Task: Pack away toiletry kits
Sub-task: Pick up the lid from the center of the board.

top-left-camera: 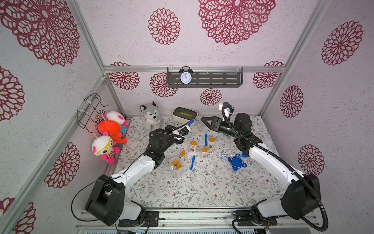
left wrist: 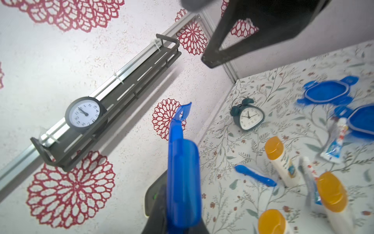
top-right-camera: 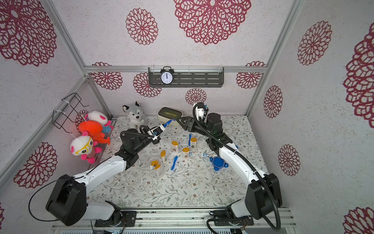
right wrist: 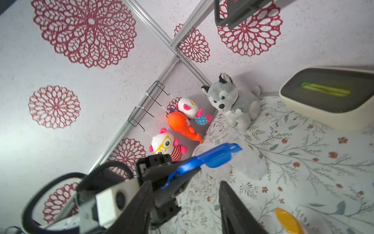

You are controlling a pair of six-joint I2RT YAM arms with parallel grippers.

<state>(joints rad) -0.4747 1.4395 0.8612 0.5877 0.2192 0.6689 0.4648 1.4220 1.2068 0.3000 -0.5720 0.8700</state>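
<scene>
The left end effector (left wrist: 174, 220) runs off the edge of the left wrist picture, so I can't see where its fingertips meet the blue lid (left wrist: 182, 172). That same picture's edge cuts another blue lid (left wrist: 362, 121). In my right wrist view the clear cup (right wrist: 249, 160) is blurred, and one yellow cap (right wrist: 289, 222) is cropped.

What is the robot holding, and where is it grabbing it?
The left gripper pinches a blue lid by one end; the rest sticks out. The right gripper is open and empty.

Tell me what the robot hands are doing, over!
Left gripper: jaws shut on blue lid, held aloft. Right gripper: jaws open, empty, facing its tip. Cream tissue box close behind.
</scene>
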